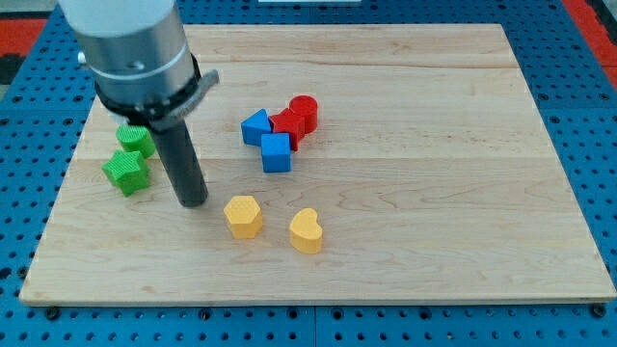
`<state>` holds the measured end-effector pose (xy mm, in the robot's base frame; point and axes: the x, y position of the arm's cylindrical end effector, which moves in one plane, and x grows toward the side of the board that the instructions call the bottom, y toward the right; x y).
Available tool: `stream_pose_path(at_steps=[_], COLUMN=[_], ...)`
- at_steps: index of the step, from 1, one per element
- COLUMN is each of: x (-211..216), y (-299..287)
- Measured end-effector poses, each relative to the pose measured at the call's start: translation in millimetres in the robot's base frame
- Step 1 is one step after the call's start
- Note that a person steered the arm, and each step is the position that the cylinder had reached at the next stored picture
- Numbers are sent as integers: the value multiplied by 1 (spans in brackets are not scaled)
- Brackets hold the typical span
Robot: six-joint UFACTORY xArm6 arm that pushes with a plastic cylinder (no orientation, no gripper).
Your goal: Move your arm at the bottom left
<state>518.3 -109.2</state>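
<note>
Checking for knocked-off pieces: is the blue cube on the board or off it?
On. The blue cube sits on the wooden board, well inside its edges.

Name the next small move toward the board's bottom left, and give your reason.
Probably slide my tip toward the view's bottom left, passing below the green star block. My tip sits just right of that block and left of the yellow block, and the wooden board lies bare that way, so nothing should get pushed.

My tip [194,201] beside green star block [126,171], wooden board [434,241]
</note>
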Motion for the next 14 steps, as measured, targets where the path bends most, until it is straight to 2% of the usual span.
stream_pose_path(at_steps=[1,3,6,7,8,9,10,14], x=[14,-9,-14,-43,-33,33,37,21], y=[44,39,38,39,19,-14,-87,-92])
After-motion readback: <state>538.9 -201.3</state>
